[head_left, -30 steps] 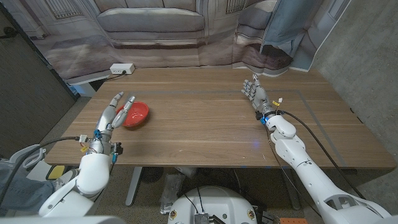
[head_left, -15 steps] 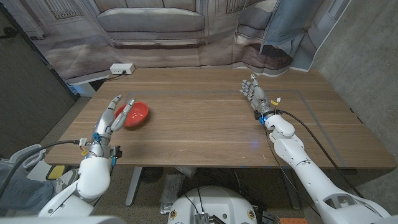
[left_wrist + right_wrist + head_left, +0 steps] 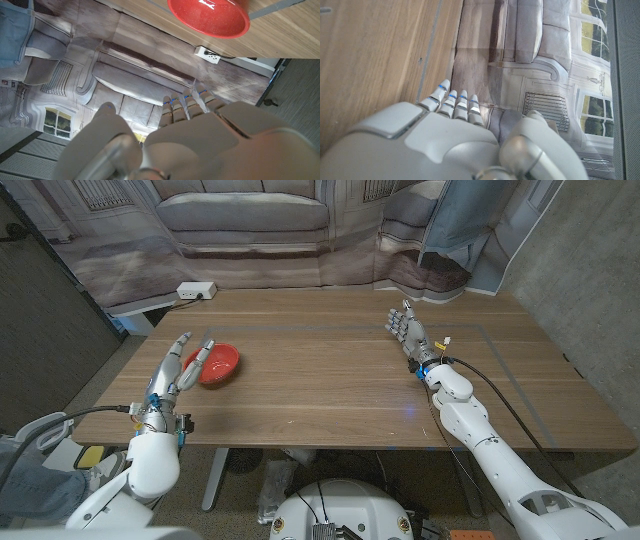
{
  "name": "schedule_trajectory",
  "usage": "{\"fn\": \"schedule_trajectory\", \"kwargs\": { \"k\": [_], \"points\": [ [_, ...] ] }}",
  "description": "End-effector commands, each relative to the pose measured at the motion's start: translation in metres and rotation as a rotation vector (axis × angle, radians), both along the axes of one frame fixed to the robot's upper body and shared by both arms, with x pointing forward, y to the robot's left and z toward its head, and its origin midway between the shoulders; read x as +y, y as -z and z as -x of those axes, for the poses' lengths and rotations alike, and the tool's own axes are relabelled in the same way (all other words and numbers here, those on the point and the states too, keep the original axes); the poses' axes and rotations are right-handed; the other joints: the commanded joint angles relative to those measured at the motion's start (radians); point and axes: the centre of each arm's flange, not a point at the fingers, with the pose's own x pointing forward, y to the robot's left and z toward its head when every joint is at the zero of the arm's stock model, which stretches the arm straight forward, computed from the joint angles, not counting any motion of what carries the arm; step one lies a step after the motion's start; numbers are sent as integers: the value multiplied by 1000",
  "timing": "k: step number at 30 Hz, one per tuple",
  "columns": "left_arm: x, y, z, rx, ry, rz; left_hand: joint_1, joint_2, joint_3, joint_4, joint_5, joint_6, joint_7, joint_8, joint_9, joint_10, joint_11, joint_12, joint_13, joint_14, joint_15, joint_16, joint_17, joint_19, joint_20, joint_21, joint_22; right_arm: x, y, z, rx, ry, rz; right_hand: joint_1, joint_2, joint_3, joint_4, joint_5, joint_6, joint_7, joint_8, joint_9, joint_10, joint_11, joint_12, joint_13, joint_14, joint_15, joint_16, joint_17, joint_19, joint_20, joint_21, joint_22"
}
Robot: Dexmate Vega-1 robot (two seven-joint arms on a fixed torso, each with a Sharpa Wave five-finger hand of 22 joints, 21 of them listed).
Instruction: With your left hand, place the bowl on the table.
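Observation:
A red bowl (image 3: 218, 364) stands upright on the wooden table (image 3: 330, 380) near its left side; the left wrist view shows the bowl (image 3: 208, 16) from close by. My left hand (image 3: 182, 365) is just to the left of the bowl, fingers apart and stretched forward, holding nothing. In the left wrist view that hand (image 3: 170, 142) is short of the bowl with a gap between them. Over the right part of the table my right hand (image 3: 408, 332) is open, fingers straight, nothing in it; its palm side shows in the right wrist view.
A white power strip (image 3: 196, 290) lies at the table's far left corner. A printed backdrop of a sofa (image 3: 250, 220) hangs behind the table. Cables run along my right forearm (image 3: 470, 415).
My left hand has drawn back slightly toward me and to the left, away from the bowl. The bowl and the right hand have stayed put.

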Motion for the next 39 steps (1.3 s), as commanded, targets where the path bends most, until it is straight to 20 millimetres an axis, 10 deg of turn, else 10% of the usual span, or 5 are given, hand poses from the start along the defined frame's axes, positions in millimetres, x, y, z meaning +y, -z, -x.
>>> {"fn": "schedule_trajectory", "kwargs": {
  "k": [1,39],
  "points": [
    [2,-2,-4,5,-50,-30,15,-3,-7,-1,8,13,3,5,5,10,1,6,2,13,-2,9,4,7,-73,-1,3,-1,2,-1,7,5,-1,3,14,-6,0,-6,7,0,-1,3,2,1,0,6,5,-3,-1,5,10,-37,-4,6],
    [-1,-11,-5,29,-215,-138,47,-3,-13,-16,31,69,-8,15,5,59,-13,11,2,52,-23,9,3,40,-72,-12,3,4,6,3,17,5,7,3,17,-10,-1,-8,7,1,-2,3,1,0,-2,6,5,-2,-3,5,14,-36,-15,6]
  ]
}}
